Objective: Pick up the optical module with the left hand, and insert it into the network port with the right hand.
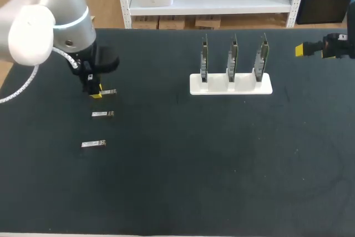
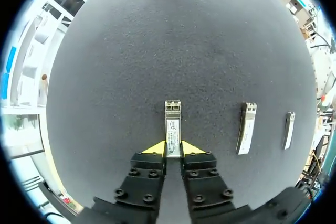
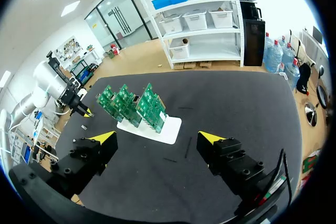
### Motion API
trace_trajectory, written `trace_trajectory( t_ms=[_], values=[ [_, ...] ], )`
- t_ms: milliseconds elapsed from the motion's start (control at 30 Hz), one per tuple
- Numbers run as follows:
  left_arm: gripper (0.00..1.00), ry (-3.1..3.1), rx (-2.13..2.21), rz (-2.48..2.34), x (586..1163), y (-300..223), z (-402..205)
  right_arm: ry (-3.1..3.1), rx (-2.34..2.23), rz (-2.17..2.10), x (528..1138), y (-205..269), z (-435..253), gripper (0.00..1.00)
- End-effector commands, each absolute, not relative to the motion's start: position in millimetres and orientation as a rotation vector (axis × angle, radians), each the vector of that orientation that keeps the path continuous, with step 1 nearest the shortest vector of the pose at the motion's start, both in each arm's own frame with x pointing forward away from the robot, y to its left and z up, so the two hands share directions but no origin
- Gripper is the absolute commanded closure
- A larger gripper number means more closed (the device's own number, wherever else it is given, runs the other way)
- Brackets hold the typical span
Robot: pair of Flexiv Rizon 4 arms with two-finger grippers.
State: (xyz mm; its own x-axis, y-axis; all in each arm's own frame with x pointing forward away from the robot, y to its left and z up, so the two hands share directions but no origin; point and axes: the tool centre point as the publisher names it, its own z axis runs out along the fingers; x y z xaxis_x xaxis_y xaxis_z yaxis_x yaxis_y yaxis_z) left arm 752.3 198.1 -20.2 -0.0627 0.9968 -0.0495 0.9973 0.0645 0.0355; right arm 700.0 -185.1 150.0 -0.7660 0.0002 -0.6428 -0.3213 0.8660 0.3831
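The small silver optical module [image 2: 172, 124] lies on your black tabletop [image 2: 157, 51], its rear end clamped between the yellow tips of the left gripper [image 2: 173, 149]; it seems not yet lifted. Your right gripper [image 3: 157, 142] hangs with fingers wide apart, well apart from the green network-port boards [image 3: 131, 103]. Handover and insertion are left.

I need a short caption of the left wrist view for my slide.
Left gripper grips one optical module on the dark table; two other modules lie beside it.
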Motion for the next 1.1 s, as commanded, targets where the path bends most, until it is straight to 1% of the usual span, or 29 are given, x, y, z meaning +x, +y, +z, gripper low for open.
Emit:
trace_trajectory(
  t_ms=[33,200,367,433,500,800,900,1100],
  values=[
    [1.00,2.258,2.077,-0.022,752,201,-19,2.374,-0.231,0.636,700,-185,150,0.00],
    [1.00,2.345,1.923,-0.139,756,201,-8,2.374,-0.231,0.636,700,-185,150,0.00],
    [1.00,2.461,1.577,-0.407,760,198,12,2.374,-0.231,0.636,700,-185,150,0.00],
    [1.00,2.455,1.434,-0.444,764,197,24,2.374,-0.231,0.636,700,-185,150,0.00],
    [1.00,2.453,1.270,-0.531,772,197,40,2.374,-0.231,0.636,700,-185,150,0.00],
    [1.00,2.168,0.816,-0.525,802,190,126,2.374,-0.231,0.636,700,-185,150,0.00],
    [1.00,2.048,0.721,-0.551,812,183,159,2.374,-0.231,0.636,700,-185,150,0.00],
    [1.00,1.869,0.703,-0.576,821,156,207,2.374,-0.231,0.636,700,-185,150,0.00]
  ],
)
